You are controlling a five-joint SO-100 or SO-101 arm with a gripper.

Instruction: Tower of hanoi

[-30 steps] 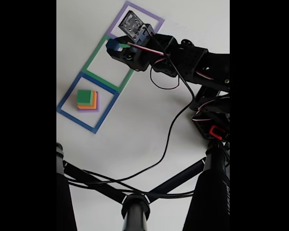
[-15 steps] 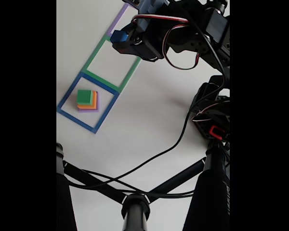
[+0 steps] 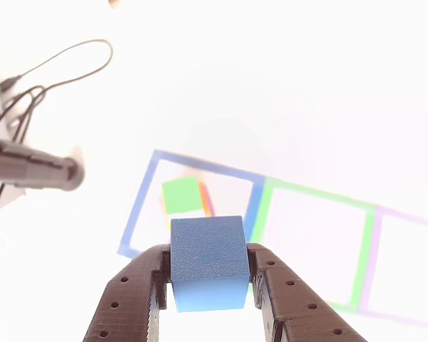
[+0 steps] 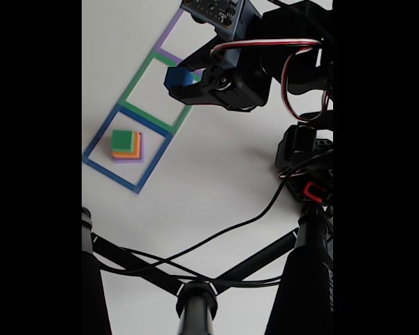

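Stacked blocks are sitting at the left of the fixed view, inside the blue square outline (image 4: 126,148) taped to the white table (image 4: 216,181): the green block (image 4: 122,140) is lying on top, the orange-yellow block (image 4: 134,147) is peeking out beneath it, and the purple block (image 4: 140,152) is showing at the bottom edge. Moving right, the green square outline (image 4: 157,94) is lying next, touching the blue one, and the purple square outline (image 4: 173,31) is running off toward the top. Above the green outline the gripper (image 4: 184,78) is hanging in the air, its two black fingers clamping the small blue cube (image 4: 177,77) between them. In the other view the cube (image 3: 207,262) is filling the gap between the gripper (image 3: 208,285) fingers, with the green block (image 3: 181,196) sitting below and beyond it.
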